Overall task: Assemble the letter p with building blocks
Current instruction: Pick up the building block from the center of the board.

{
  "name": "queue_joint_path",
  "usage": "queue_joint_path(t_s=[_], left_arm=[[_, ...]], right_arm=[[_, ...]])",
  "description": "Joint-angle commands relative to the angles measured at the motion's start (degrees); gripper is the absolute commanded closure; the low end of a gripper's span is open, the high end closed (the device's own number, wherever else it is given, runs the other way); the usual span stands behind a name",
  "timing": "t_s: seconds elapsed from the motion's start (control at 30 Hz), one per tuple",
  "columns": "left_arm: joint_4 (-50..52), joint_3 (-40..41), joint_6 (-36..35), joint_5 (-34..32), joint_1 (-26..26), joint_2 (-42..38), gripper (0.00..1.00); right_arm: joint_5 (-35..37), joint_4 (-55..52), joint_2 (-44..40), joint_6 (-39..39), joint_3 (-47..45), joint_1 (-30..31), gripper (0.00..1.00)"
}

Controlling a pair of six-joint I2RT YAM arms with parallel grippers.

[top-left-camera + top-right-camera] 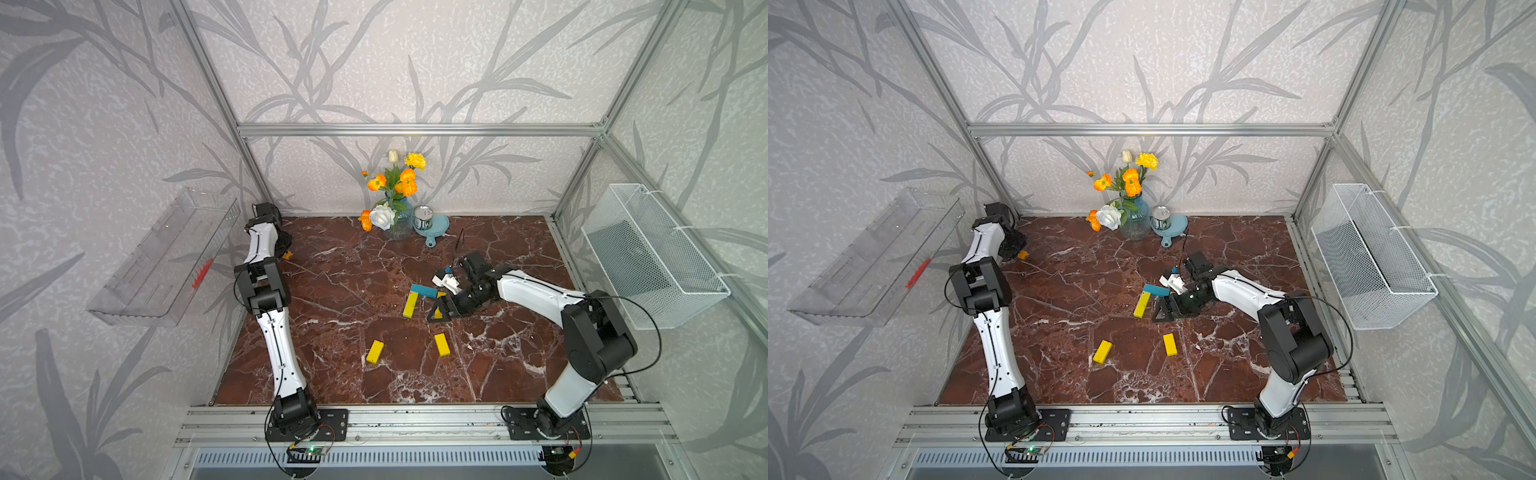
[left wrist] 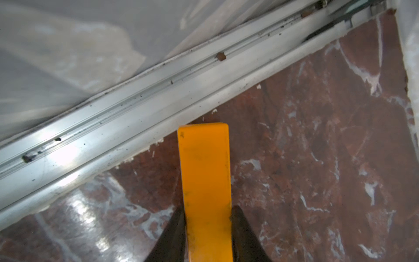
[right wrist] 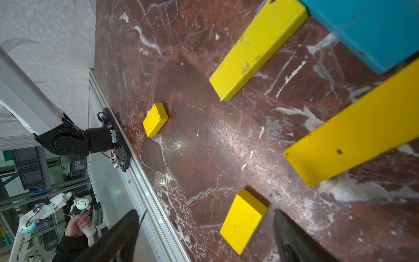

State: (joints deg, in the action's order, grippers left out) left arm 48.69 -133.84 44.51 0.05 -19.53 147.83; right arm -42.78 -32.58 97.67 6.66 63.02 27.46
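In both top views the left arm folds back into the far left corner of the marble table [image 1: 332, 340], left gripper [image 1: 285, 248] low at the orange block [image 1: 287, 254]. The right arm stretches to mid-table, right gripper [image 1: 439, 309] beside the teal block [image 1: 423, 290].

Left wrist view: fingers [image 2: 174, 231] close on the orange block's long sides, near the frame rail [image 2: 113, 127].

Right wrist view: the right gripper's jaws stand wide apart above a yellow block [image 3: 243, 217].

The left arm [image 1: 279, 345] reaches along the left edge of the tabletop [image 1: 332, 374] to its far left corner, the left end effector [image 2: 207, 212] closing on the orange block [image 2: 204, 163]. The right arm [image 1: 536, 293] bends toward the middle, with the right end effector [image 3: 205, 213] low and its jaws wide apart.
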Motion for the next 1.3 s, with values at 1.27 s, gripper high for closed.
queue_joint_path(t_s=[1.27], left_arm=[[3.3, 55.7, -40.4, 16.6, 22.1, -46.4, 1.0]], right_arm=[[5.7, 1.2, -13.0, 3.4, -6.2, -1.6, 0.07]])
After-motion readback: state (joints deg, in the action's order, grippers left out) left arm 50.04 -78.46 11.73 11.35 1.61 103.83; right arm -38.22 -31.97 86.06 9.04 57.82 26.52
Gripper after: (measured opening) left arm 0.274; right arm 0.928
